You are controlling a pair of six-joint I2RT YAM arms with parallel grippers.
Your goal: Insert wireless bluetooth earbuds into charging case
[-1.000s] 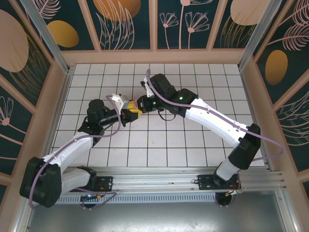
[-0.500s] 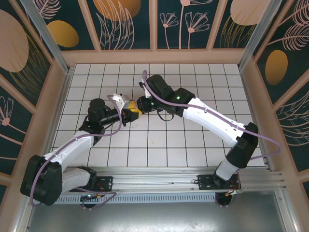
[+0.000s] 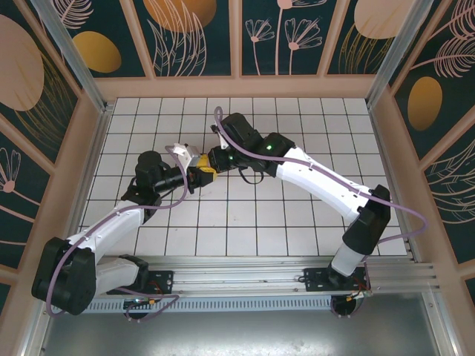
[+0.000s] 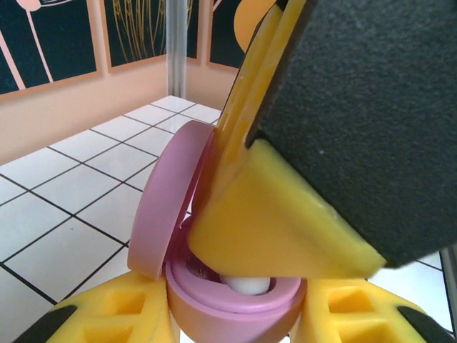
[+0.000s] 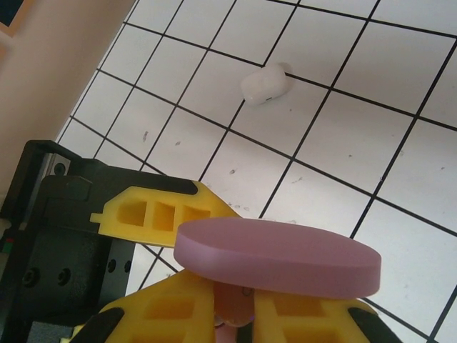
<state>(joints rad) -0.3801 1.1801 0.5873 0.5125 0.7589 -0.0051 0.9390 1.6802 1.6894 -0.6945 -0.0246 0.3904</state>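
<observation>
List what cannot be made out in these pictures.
Left wrist: the charging case wells and a white piece inside, mostly covered by the right end effector.
Right wrist: case inside, behind its lid.
Top external: case, too small, between left end effector and right.

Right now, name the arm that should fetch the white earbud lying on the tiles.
Right. The left gripper is clamped on the open charging case, and the earbud lies ahead of the right gripper.
</observation>
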